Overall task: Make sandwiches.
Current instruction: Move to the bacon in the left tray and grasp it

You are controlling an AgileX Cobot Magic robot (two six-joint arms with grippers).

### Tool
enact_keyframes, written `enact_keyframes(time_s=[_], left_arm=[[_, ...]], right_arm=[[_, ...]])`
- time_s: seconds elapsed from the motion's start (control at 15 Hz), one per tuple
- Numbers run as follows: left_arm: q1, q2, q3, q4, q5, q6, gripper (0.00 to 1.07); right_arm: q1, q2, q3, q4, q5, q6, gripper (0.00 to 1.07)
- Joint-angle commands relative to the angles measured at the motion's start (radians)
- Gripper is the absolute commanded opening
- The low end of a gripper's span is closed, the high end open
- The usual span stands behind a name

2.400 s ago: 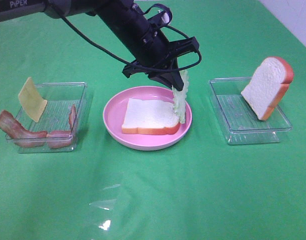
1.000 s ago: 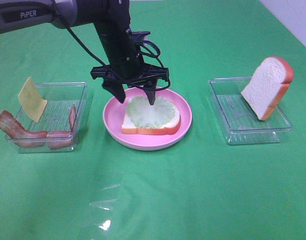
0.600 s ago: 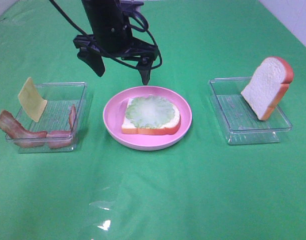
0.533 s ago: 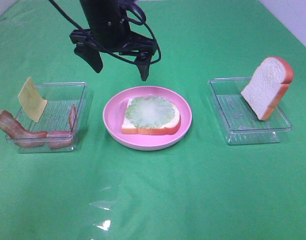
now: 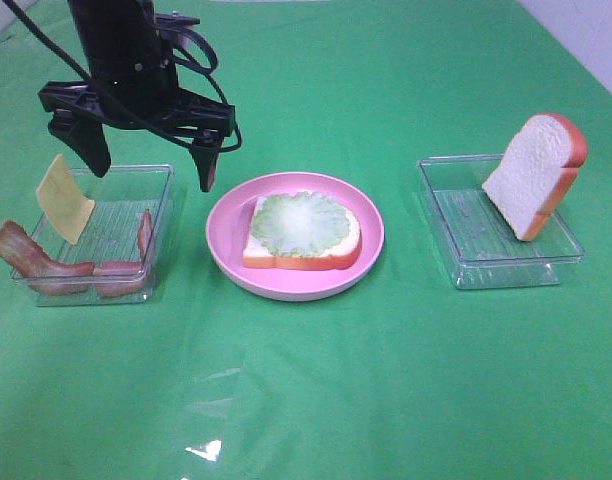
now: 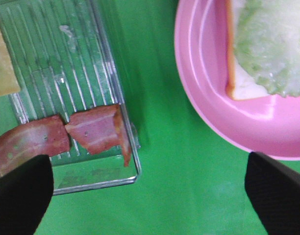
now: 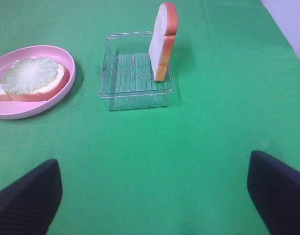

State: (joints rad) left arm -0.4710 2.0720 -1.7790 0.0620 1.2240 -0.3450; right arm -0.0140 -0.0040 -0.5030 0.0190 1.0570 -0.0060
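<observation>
There are two bread slices (image 5: pixel 301 260) (image 5: pixel 531 175), one green lettuce leaf (image 5: pixel 304 222), one yellow cheese square (image 5: pixel 64 198) and two bacon strips (image 5: pixel 31 258) (image 5: pixel 121 270). There is one pink plate (image 5: pixel 226 235) and two clear trays (image 5: pixel 121 185) (image 5: pixel 466 225)

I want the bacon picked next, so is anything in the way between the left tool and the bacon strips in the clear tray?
Nothing visible. The left tool hangs open above the edge of the clear tray, and the bacon strips lie uncovered at its near side. The cheese slice leans beside them, not over them.
</observation>
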Motion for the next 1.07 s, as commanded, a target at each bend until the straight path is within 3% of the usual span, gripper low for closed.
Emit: enact_keyframes(time_s=[0.07,0.53,0.93,1.07], left_arm=[[0.040,0.013,0.007,-0.001,0.067,-0.025,1.00],[0.068,0.149,0.007,-0.026,0.004,-0.011,0.96],[0.068,0.165,0.007,-0.026,-0.025,-0.009,0.64],[0.068,0.165,0.007,-0.026,-0.022,-0.010,0.63]], right_arm=[[0.000,-0.024,0.003,0.001,-0.005,0.006,0.98],[0.000,-0.024,0.003,0.001,-0.005,0.006,0.98],[0.000,-0.024,0.003,0.001,-0.005,0.006,0.98],[0.000,-0.024,0.003,0.001,-0.005,0.006,0.98]])
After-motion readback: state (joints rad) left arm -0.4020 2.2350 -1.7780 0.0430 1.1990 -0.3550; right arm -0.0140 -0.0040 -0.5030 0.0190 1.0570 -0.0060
